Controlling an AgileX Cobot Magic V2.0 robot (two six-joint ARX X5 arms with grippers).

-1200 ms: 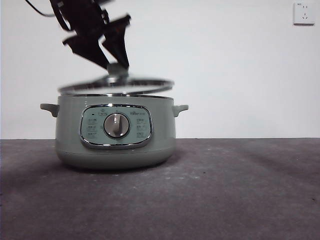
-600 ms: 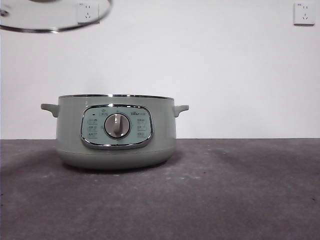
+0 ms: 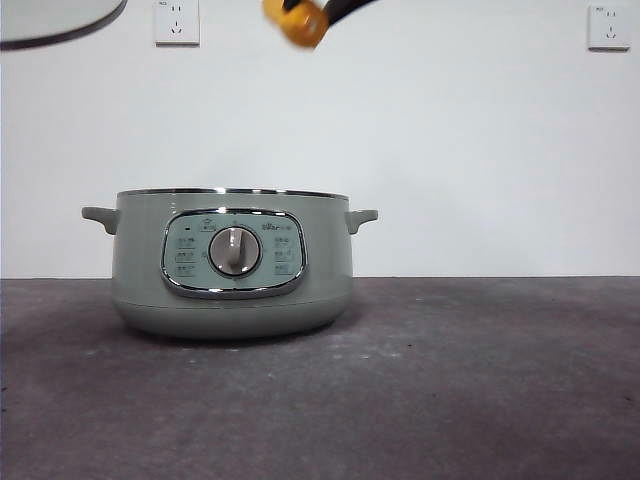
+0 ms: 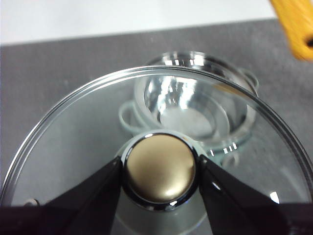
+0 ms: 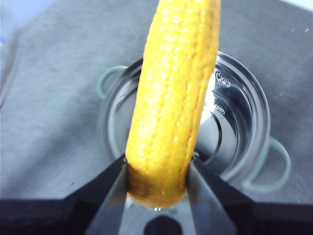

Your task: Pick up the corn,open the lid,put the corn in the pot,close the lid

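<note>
In the front view, a dark grey counter [image 3: 420,390] is stretching across under a plain white wall [image 3: 470,140] that is carrying two sockets, one [image 3: 177,22] near the top left and one [image 3: 608,26] at the top right. One pot [image 3: 232,262] is sitting on the counter left of centre, uncovered, with its two side handles sticking out and its single dial [image 3: 234,250] facing the camera. One lid [image 3: 60,22] is hanging high at the top left corner, well apart from the pot, only part of its rim showing. One corn [image 3: 296,20] is hanging at the top edge, high above the pot's right half, with a dark bit of a gripper showing beside it. In the left wrist view, the left gripper [image 4: 159,171] is clamping its two jaws on either side of the lid's [image 4: 73,132] knob [image 4: 159,171], which is looking golden here, and through the glass the open pot [image 4: 190,112] is showing far below on the grey counter [image 4: 58,68]; an end of the corn [image 4: 296,24] is poking in at a corner. In the right wrist view, the right gripper [image 5: 157,174] is squeezing the lower end of the corn [image 5: 171,93] between its two jaws, and the cob is pointing away from the camera over the open pot [image 5: 234,127], whose shiny inside is holding nothing; the counter [image 5: 58,98] is lying all around it.
</note>
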